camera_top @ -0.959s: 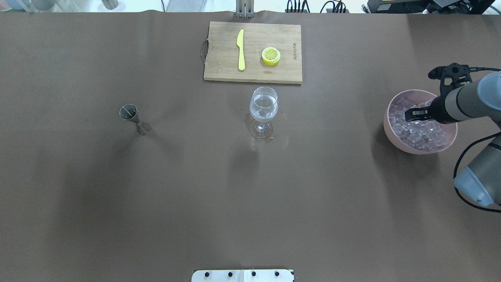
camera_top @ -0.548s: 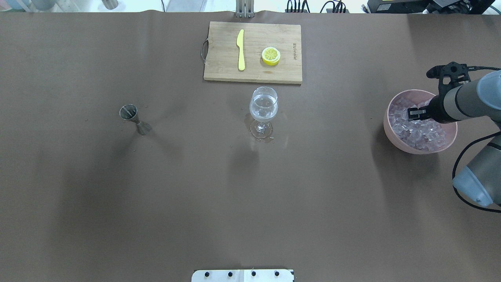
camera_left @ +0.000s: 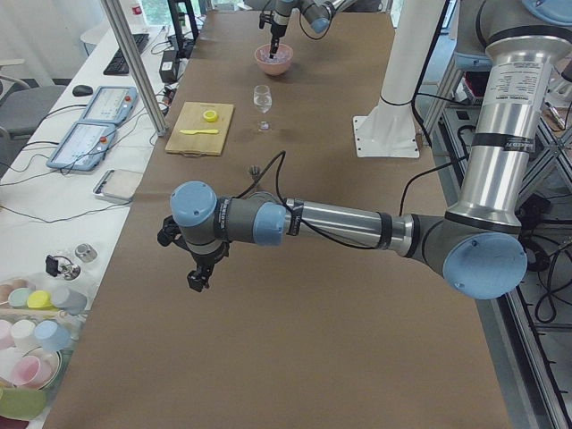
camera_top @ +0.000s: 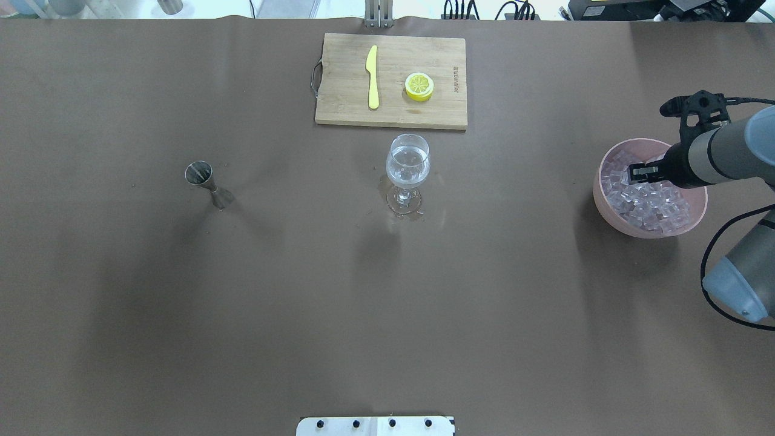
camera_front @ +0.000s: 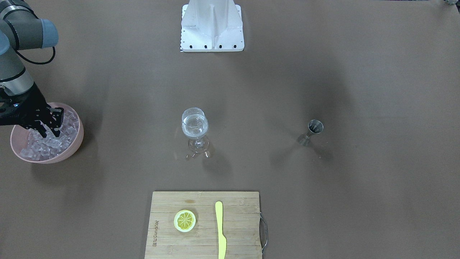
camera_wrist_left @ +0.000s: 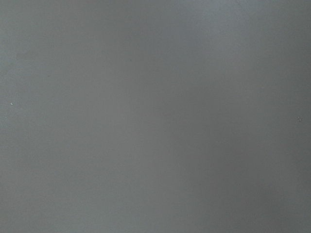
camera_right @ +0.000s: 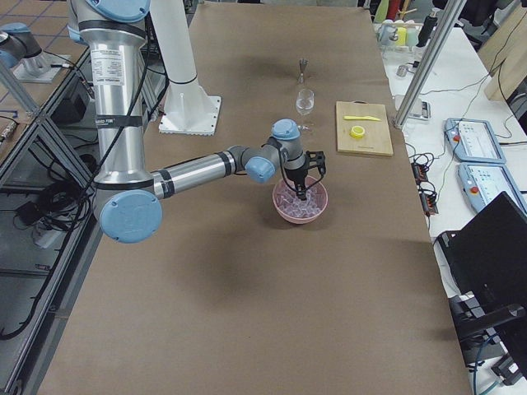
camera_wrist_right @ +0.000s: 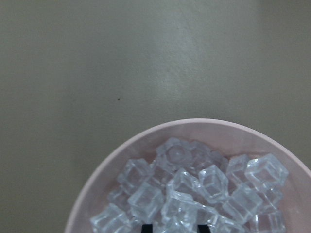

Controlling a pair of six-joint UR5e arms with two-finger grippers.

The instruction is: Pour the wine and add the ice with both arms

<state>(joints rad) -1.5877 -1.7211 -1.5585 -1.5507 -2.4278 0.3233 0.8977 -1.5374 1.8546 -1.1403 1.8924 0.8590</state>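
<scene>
Wineglass (camera_top: 408, 165) between jigger (camera_top: 207, 183) and bowl (camera_top: 607, 217) of ice (camera_top: 648, 204)

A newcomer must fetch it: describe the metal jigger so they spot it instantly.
Find the wooden cutting board at the table edge opposite the robot; the wine glass stands just before it. The jigger stands alone on the glass's robot-left side: small, steel, hourglass-shaped.

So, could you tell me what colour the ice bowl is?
The bowl is pale pink, clearest in the right wrist-mounted view.

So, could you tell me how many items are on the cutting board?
2: the yellow knife near the middle, and the lemon slice beside it; nothing seems hidden.
</scene>
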